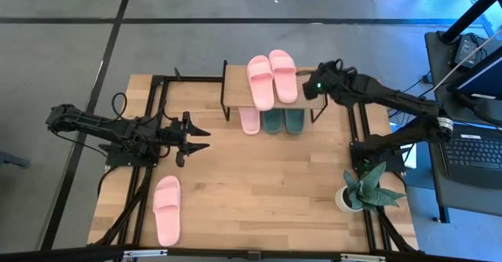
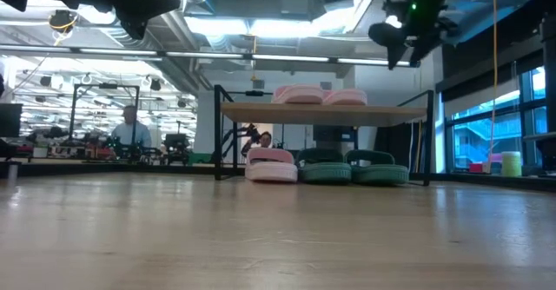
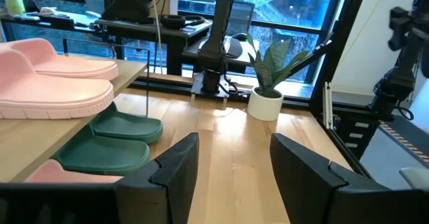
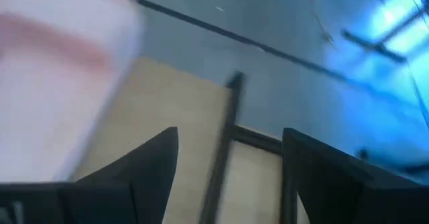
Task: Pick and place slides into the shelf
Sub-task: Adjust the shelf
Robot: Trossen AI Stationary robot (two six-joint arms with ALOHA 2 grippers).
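Note:
Two pink slides (image 1: 271, 78) lie sole-down side by side on the shelf's (image 1: 234, 75) top board. On the table under the board stand a third pink slide (image 1: 249, 121) and the two green slides (image 1: 283, 121). A fourth pink slide (image 1: 166, 209) lies alone on the table near its near-left corner. My right gripper (image 1: 307, 81) hovers open over the right end of the top board, just right of the pink slide (image 4: 60, 70) there. My left gripper (image 1: 205, 137) is open above the table, left of the shelf, and points toward it.
A potted plant (image 1: 362, 190) stands near the table's right edge, toward the near side. Black frame rails (image 1: 149, 121) run along the table's left and right sides. Bare tabletop (image 1: 267, 183) lies between the shelf and the near edge.

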